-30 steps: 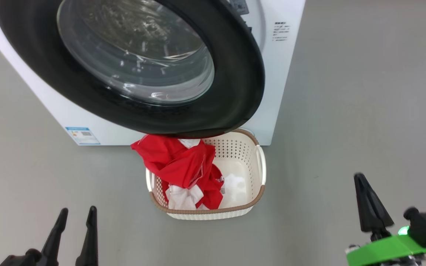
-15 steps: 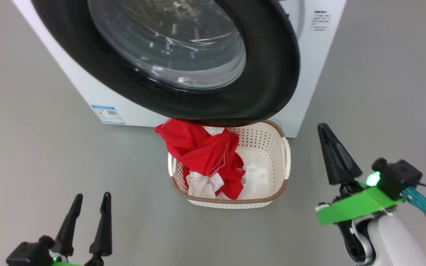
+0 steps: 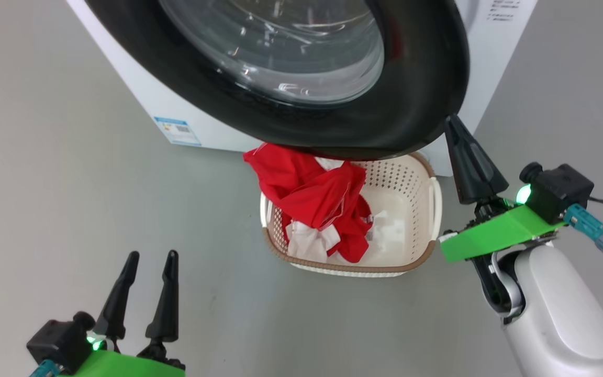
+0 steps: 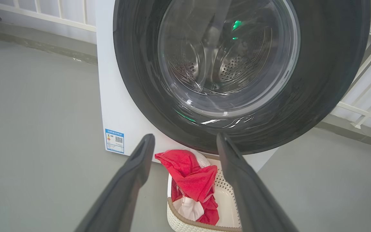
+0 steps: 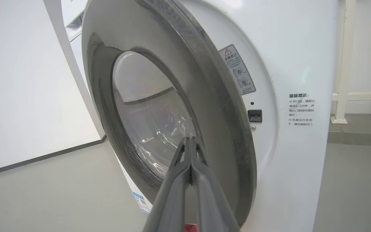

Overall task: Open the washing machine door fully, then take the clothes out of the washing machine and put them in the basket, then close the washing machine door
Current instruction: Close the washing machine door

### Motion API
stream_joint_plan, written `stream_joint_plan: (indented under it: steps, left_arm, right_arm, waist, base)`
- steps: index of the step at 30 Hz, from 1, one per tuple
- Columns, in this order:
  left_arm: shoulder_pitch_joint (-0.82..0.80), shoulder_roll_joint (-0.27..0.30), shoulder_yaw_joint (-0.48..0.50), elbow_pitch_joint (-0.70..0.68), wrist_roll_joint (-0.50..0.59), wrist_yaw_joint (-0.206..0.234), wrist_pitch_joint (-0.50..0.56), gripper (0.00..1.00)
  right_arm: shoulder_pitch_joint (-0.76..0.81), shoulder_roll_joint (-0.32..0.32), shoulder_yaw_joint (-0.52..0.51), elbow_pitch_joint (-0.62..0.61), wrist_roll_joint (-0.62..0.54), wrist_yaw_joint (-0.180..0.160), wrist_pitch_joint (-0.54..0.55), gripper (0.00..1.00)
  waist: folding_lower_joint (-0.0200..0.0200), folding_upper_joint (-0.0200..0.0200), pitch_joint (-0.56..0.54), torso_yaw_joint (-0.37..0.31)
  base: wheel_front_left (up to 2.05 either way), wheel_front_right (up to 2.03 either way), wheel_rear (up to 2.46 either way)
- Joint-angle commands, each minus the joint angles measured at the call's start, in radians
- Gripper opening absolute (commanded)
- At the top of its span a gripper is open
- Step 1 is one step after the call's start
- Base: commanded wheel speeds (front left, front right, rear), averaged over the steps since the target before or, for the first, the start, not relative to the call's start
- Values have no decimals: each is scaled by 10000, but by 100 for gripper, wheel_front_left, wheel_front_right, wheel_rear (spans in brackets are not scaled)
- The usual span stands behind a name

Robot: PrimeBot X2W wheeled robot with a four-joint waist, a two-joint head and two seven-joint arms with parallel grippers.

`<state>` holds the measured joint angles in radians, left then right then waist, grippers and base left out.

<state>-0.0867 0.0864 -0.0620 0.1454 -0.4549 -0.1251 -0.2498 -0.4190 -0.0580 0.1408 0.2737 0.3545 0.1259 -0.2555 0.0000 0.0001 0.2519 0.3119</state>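
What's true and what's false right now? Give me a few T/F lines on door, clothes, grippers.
1. The large round door with a glossy black rim is latched shut against the big white washing machine. False: it stands ajar, and the right wrist view shows a gap at its latch side.
2. The bright red and white clothes lie in the small cream perforated plastic basket. True.
3. The left gripper holds a garment. False: it is open and empty.
4. The right gripper has its fingers pressed together. True.
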Motion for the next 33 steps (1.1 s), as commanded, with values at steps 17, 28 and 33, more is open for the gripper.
stream_joint_plan:
  steps: [17,28,33]
  left_arm:
    - [-1110,-82,-254,-117,-417,-56,-120,100]
    - [-1652,-196,-583,-226,-633,-56,-120,100]
    - [-1877,-245,-803,-280,-728,-56,-120,100]
  right_arm:
    - [-2009,78,-524,526,-897,48,-63,0]
    - [-3038,78,-1266,444,-1301,48,-63,0]
    - [-3523,66,-1595,501,-1455,48,-63,0]
  waist:
    - [0,-1,1424,783]
    - [0,-1,2128,1076]
    - [0,-1,2390,1242]
  base:
    - [0,0,0]
    - [0,0,0]
    - [0,0,0]
